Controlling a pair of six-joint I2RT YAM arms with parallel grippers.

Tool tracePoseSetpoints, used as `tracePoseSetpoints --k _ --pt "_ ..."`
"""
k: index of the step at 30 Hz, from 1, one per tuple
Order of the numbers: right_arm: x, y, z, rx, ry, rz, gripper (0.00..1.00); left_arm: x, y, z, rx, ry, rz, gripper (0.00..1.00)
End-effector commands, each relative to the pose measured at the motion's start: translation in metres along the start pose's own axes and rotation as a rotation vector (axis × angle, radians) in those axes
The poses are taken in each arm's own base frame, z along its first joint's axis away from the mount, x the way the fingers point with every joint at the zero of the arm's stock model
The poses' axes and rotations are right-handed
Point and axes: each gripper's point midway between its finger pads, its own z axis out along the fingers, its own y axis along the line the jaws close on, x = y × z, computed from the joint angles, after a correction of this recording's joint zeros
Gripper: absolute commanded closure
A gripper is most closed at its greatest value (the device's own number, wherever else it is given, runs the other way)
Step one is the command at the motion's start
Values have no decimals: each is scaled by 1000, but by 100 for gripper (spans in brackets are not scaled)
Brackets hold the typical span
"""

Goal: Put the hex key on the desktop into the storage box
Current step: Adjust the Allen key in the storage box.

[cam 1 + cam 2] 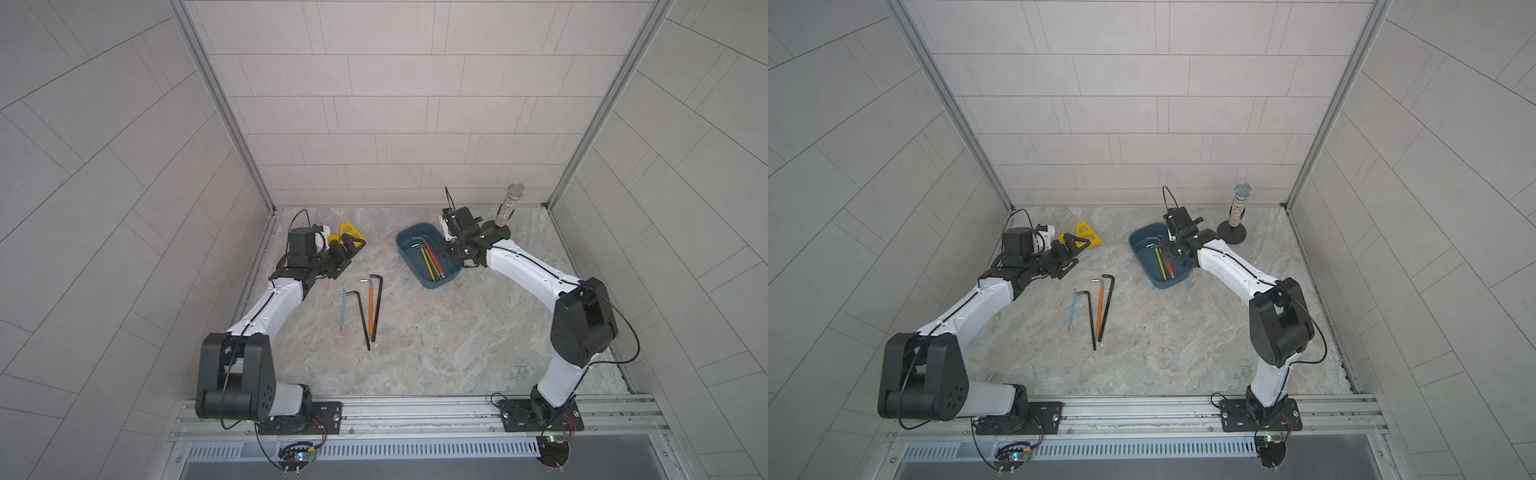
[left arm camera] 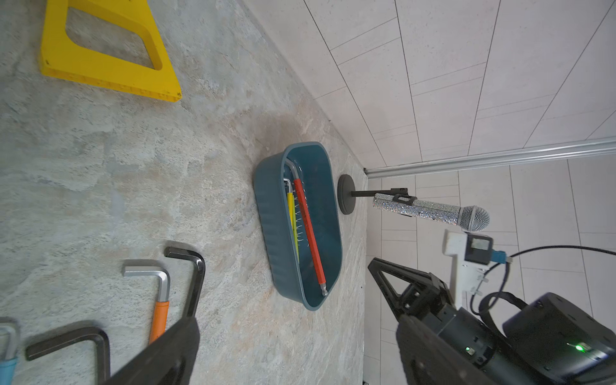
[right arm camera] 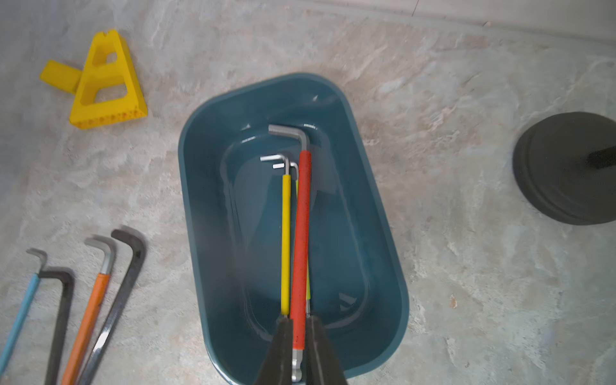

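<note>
Hex key with a red plastic sleeve (image 3: 301, 233) shows in the narrow slit between the dark fingers of the right end effector (image 3: 298, 320) in the right wrist view, yet it is not pinched. The left wrist view shows this end effector up above the near end of the box, apart from the key, its fingers pressed all but together on nothing. The red-sleeved key lies lengthwise inside the dark teal-blue plastic storage box (image 3: 200, 200), bent steel end toward the far wall and straight tip at the near wall. Close alongside it lies a thinner hex key with a yellow sleeve (image 3: 285, 240), and an even smaller key sits mostly hidden under the red one. The box rests on the grey-beige marble-patterned counter (image 1: 436, 332), toward the back on the right arm's side.

Four more keys lie on the counter near its middle, well apart from the box, roughly parallel with their bent ends toward the back wall. They are a thin hex key with a blue sleeve (image 1: 343, 309), a plain black hex key (image 1: 361, 320), a hex key with an orange sleeve (image 1: 370, 305) and, just beside it, a longer black hex key (image 1: 377, 307).

Behind them, near the left wall, the left end effector (image 1: 348, 257) has its fingers spread and holds nothing. In both top views one finger overlaps the yellow plastic triangular pieces (image 1: 345, 228); whether it touches them I cannot tell.

A glittery silver microphone (image 1: 509, 208) stands upright on a round black stand in the back right corner, near the box.
</note>
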Motion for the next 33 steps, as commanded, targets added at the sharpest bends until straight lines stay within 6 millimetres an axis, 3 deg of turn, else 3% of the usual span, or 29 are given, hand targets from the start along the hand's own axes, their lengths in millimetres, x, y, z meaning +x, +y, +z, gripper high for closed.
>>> tracePoseSetpoints --k 1,4,8,15,27,33 --pt "13 25 -13 -80 -11 -26 88 6 -1 -12 -17 3 65 0" --pt "23 26 -9 -97 -26 -7 86 5 12 -15 -40 -18 33 0" --pt "29 12 3 -20 -17 -1 86 -1 16 -11 30 -9 -60 0" --pt "29 -13 37 89 65 -16 86 -3 14 -14 22 -18 -43 0" --pt "65 -11 88 79 190 0 87 -3 15 -14 17 -19 -42 0" --pt "61 -13 88 88 175 3 88 -3 15 -16 18 -22 -39 0"
